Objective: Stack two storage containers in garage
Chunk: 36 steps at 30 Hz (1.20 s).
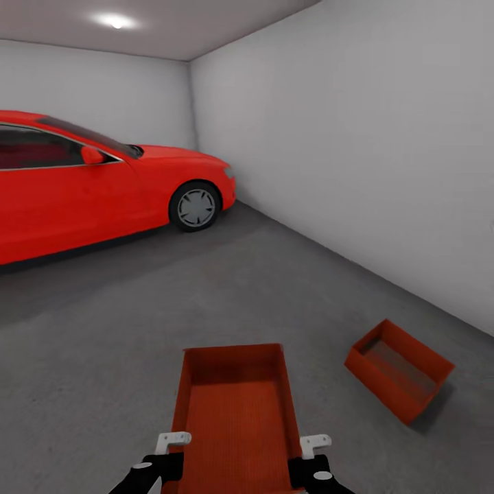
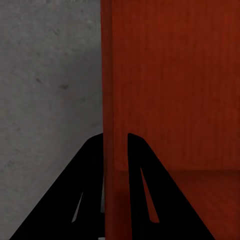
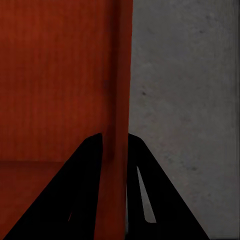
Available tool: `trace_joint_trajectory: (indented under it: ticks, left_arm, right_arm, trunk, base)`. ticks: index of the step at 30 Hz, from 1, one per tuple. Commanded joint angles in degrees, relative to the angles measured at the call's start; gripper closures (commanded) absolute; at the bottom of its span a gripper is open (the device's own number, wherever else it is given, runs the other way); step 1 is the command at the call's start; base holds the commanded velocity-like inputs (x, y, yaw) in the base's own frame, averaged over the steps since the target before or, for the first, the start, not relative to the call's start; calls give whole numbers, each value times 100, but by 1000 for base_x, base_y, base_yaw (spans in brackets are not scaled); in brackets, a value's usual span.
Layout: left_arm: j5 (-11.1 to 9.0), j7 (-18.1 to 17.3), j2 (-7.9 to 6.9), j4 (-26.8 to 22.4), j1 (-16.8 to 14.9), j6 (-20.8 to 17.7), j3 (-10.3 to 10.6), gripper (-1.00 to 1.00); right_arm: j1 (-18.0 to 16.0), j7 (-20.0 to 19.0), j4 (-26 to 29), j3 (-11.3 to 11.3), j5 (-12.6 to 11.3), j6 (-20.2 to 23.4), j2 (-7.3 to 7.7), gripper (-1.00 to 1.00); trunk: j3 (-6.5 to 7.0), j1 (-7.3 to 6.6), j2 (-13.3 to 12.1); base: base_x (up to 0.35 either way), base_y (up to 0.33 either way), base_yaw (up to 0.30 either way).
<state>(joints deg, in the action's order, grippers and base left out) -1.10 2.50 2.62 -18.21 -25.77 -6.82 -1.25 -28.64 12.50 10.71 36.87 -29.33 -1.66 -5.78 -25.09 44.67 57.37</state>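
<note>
I am in the garage, over its dark grey concrete floor (image 1: pixel 206 302). One orange-red storage container (image 1: pixel 237 412) hangs just in front of me, held by both arms. My left gripper (image 1: pixel 171 449) is shut on its left wall (image 2: pixel 112 125), one black finger on each side. In the same way my right gripper (image 1: pixel 309 454) is shut on its right wall (image 3: pixel 119 100). The other storage container (image 1: pixel 398 367) rests on the floor to the right, near the wall, turned at an angle.
A red car (image 1: pixel 89 185) is parked at the left and back. A pale grey wall (image 1: pixel 370 151) runs along the right side, meeting the back wall at a corner. Open concrete lies between the car and the wall.
</note>
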Motion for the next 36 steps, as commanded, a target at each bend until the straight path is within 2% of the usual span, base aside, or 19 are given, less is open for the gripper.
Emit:
trace_joint_trajectory:
  ticks: [1, 20, 30, 36]
  left_arm:
    - [84, 63, -7, -33, 2, -4, 76, 100]
    - [82, 65, -7, -33, 2, -5, 73, 100]
    - [84, 66, -7, -33, 2, -6, 75, 100]
    - [80, 63, -7, -33, 2, -12, 73, 100]
  right_arm:
    - [-8, 34, -121, -21, -143, -26, 84, 100]
    - [-8, 34, -119, -21, -147, -27, 83, 100]
    - [-10, 38, -119, -22, -152, -28, 86, 100]
    - [-10, 42, -122, -22, -152, -27, 86, 100]
  trunk:
    - [-6, 0, 4]
    - [-6, 0, 4]
    - [-6, 0, 4]
    - [-6, 0, 4]
  base:
    - [0, 0, -229]
    - [0, 0, -227]
    - [0, 0, -57]
    - [0, 0, -232]
